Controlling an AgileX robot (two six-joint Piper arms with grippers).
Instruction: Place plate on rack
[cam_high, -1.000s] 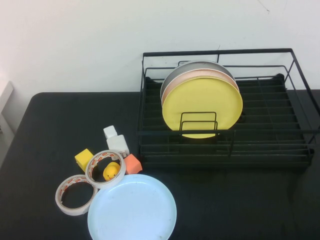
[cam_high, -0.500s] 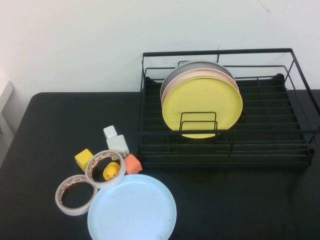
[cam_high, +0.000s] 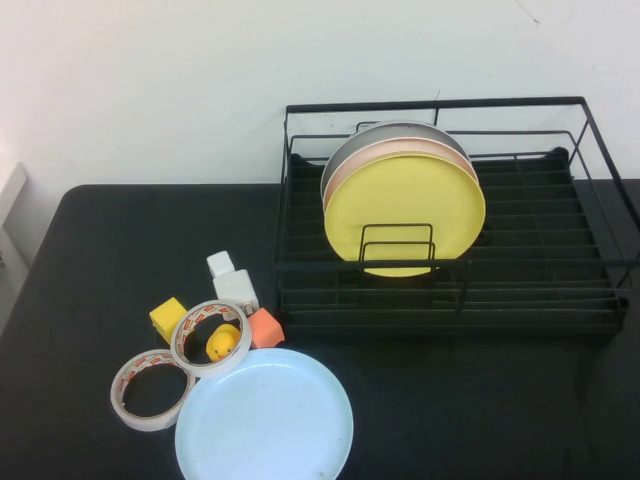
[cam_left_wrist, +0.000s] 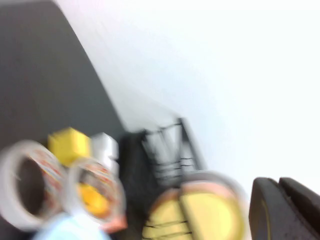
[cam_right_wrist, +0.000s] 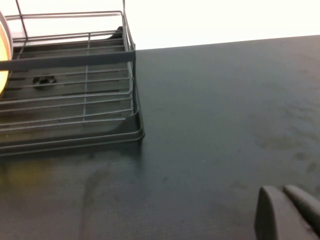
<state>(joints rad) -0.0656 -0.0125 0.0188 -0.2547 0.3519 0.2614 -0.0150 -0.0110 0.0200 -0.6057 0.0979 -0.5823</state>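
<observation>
The pale light-blue plate (cam_high: 264, 417) lies flat on the black table (cam_high: 470, 400) at the front left, and its edge shows in the left wrist view (cam_left_wrist: 62, 233). The black wire rack (cam_high: 450, 264) stands at the back right, also in the left wrist view (cam_left_wrist: 167, 150) and the right wrist view (cam_right_wrist: 75, 100). Neither arm appears in the high view. My left gripper (cam_left_wrist: 282, 210) is shut and empty, up off the table, looking toward the rack. My right gripper (cam_right_wrist: 286, 212) is shut and empty, up over bare table beside the rack's corner.
A yellow plate (cam_high: 405, 210), a pink plate (cam_high: 390, 150) and a grey plate (cam_high: 385, 128) stand upright in the rack. Next to the blue plate lie two tape rolls (cam_high: 122, 395) (cam_high: 183, 335), a yellow duck (cam_high: 223, 343), a yellow cube (cam_high: 168, 318), an orange cube (cam_high: 266, 327) and two white blocks (cam_high: 232, 283).
</observation>
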